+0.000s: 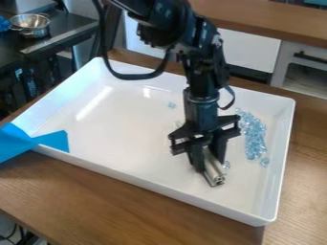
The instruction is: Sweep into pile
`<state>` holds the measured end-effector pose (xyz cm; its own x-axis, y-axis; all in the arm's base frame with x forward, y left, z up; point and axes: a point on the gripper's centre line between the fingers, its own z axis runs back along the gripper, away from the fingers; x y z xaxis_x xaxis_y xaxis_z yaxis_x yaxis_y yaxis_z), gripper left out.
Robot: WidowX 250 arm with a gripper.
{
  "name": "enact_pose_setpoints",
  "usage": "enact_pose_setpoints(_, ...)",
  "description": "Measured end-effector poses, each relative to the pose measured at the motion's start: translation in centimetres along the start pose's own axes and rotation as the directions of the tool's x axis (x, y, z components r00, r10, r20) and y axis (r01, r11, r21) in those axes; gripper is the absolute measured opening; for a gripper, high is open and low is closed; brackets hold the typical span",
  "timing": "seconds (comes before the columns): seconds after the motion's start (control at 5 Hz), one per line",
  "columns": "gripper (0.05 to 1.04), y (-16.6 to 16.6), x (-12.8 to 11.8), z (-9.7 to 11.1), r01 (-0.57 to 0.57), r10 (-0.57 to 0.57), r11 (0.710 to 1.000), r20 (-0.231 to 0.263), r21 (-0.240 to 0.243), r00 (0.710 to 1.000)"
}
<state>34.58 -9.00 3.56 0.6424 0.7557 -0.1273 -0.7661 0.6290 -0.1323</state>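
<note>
On a brown wooden tabletop: one white tray, rectangular, with raised walls. Inside it, toward the robot's-camera right, one elongated cluster of pale blue beads, with loose beads near its lower end and a few others apart, toward the middle of the tray. One black arm, entering from the top edge, a cable looped beside it; its pincer points down inside the tray, left of the cluster, clamped on a silvery metal tool. At the tray's left corner, blue material. Upper left, one metal bowl.
</note>
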Motion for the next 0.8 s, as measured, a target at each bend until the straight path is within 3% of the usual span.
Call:
enact_pose_setpoints(0.4, 0.381, -2.3, 0.5, 0.2, -0.037, 0.037, 0.999, -0.003, -0.020, 0.999)
enact_pose_setpoints(0.8, 0.381, -4.5, 1.0, 0.1, -0.051, 0.052, 0.998, 0.034, -0.041, 0.998)
